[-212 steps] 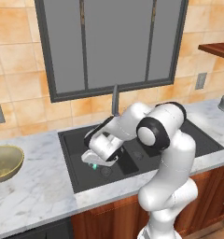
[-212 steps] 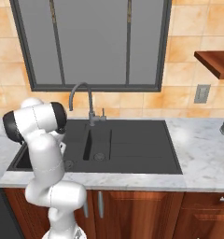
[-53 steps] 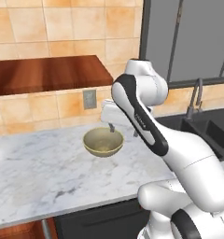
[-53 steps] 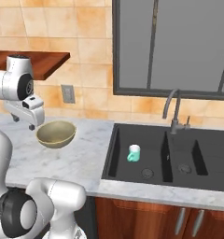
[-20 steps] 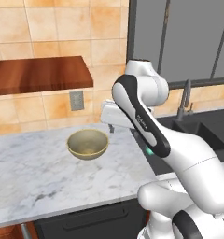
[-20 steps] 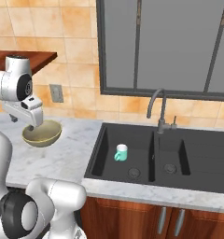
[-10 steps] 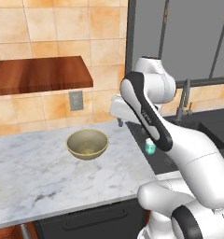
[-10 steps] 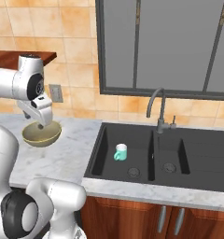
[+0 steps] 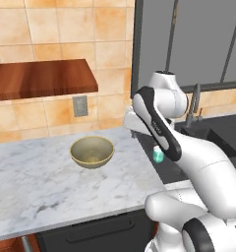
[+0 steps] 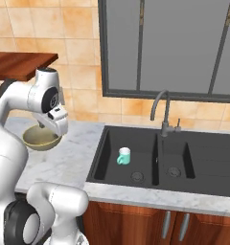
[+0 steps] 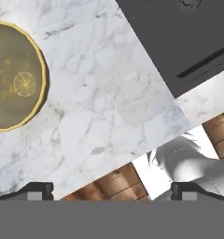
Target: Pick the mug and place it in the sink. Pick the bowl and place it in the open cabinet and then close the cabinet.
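The olive-tan bowl [image 9: 92,151] stands upright and empty on the white marble counter [image 9: 46,187], below the reddish-brown wall shelf, whose top is what shows. My gripper [image 10: 54,128] hangs above the counter just right of the bowl [image 10: 40,138], between it and the sink. In the hand view the gripper [image 11: 111,192] is open with its tips far apart and nothing between them, and the bowl [image 11: 11,77] lies off to the left. The teal mug [image 10: 123,156] stands upright in the left basin of the black sink [image 10: 203,174]. In the left base view my arm partly hides the mug [image 9: 158,156].
A grey gooseneck faucet [image 10: 161,112] rises behind the sink, under a dark window [image 10: 169,48]. A wall outlet [image 9: 80,106] sits on the tiled wall behind the bowl. Wooden cupboard fronts with handles [image 10: 174,225] run below the counter.
The hand has swung a little to the right, toward the sink, and turned at the wrist. Bowl, mug and base have stayed put. The gripper stays open.
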Motion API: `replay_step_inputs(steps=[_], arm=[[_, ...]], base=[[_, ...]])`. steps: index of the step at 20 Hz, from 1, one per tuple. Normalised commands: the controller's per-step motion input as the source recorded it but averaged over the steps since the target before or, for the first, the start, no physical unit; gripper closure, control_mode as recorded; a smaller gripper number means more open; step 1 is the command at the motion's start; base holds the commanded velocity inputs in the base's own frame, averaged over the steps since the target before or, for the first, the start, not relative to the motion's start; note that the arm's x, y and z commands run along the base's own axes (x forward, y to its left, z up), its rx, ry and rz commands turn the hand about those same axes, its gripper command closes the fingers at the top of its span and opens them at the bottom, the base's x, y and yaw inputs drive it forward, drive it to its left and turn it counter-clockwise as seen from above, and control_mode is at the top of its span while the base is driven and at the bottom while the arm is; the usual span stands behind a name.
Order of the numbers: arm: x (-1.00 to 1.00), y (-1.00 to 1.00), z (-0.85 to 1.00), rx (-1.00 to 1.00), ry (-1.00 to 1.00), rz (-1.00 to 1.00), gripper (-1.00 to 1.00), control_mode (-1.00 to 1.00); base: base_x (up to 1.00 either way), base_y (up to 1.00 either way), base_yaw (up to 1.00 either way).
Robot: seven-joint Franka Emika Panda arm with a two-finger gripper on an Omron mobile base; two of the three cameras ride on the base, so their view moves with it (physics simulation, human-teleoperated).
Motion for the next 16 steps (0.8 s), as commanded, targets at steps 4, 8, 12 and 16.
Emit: replay_step_inputs(steps=[4, 8, 12, 16], arm=[[0.43, -0.01, -0.34, 0.0, -0.17, 0.09, -1.0, -1.0], [0.65, 0.0, -0.23, 0.0, -0.05, 0.11, -1.0, -1.0], [0.87, 0.0, -0.24, 0.02, 0.01, 0.16, -1.0, -1.0], [0.88, 0.0, -0.17, 0.06, 0.11, 0.16, -1.0, -1.0]], base=[[0.0, 0.0, 0.0], [0.0, 0.0, 0.0], [0.0, 0.0, 0.0], [0.0, 0.0, 0.0]])
